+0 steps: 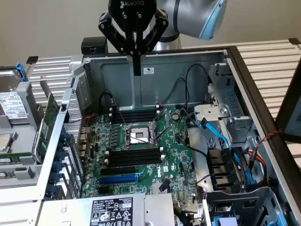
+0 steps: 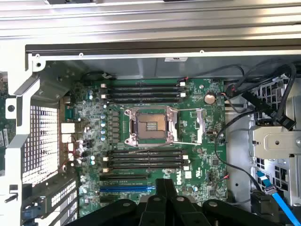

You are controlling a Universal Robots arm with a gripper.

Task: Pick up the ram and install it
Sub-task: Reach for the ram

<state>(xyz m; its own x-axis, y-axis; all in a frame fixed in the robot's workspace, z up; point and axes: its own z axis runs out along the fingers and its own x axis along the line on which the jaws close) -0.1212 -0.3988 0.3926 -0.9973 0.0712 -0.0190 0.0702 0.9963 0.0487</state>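
tool (image 1: 137,70) over motherboard (image 1: 141,141), arm (image 1: 197,16) cropped

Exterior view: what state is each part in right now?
Gripper: shut, raised over the case.
Case: open, side panel off.
Memory slots: all empty.
CPU socket: uncovered, no cooler on it.
Blue slot: empty.

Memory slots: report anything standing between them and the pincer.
Nothing visible does. The pincer hangs above the open case, and the memory slots on both sides of the CPU socket lie bare.
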